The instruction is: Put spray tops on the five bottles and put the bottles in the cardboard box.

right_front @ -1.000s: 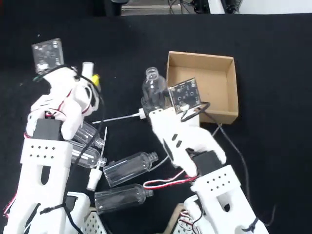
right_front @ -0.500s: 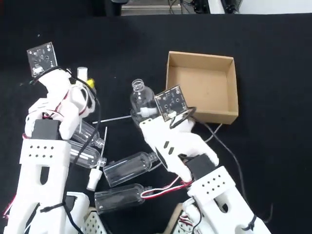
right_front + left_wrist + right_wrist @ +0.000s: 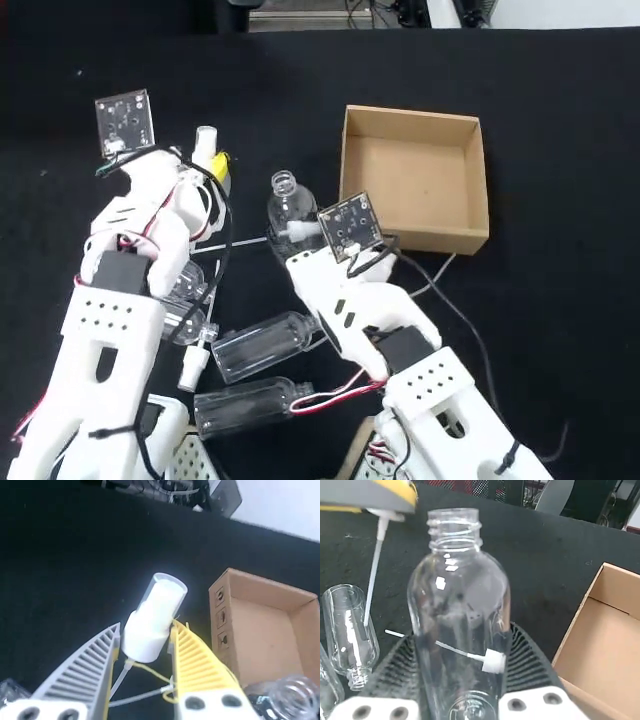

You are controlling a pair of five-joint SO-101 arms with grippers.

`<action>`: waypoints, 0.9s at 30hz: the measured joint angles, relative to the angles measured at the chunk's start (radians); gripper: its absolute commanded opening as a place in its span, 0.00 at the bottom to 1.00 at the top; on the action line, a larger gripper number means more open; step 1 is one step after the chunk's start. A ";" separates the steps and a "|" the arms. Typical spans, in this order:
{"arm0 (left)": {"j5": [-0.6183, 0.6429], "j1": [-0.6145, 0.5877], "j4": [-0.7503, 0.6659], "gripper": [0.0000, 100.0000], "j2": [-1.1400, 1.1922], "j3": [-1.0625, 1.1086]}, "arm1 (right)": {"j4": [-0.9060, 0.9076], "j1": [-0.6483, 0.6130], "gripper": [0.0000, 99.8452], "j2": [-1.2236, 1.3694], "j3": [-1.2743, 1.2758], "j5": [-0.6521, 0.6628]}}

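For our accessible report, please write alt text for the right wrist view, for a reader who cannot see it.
The right end effector grips an upright clear bottle with an open, uncapped neck. The thin tube of a spray top hangs beside the neck, and the open cardboard box stands nearby.

your light falls evenly from above: the floor of the cardboard box [image 3: 415, 180] is bright, with barely a shadow inside. the black cloth [image 3: 560, 120] around the box swallows light and stays flat dark. just beside the box, the clear bottle [image 3: 460, 595] carries small white glints, and the spray top [image 3: 152, 617] looks nearly washed-out white.
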 measured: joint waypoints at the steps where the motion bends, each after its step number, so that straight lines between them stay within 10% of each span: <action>1: 0.000 0.000 -0.006 0.03 -0.018 0.011 | -0.003 0.000 0.01 0.000 0.000 0.000; 9: 0.000 0.006 -0.097 0.03 -0.315 0.138 | -0.008 0.000 0.01 0.000 0.000 0.000; 21: 0.000 0.025 -0.810 0.03 -0.796 0.686 | -0.012 0.000 0.01 -0.026 0.017 0.000; 27: 0.000 0.196 -0.821 0.03 -0.922 0.726 | -0.015 0.026 0.01 -0.207 0.115 0.000</action>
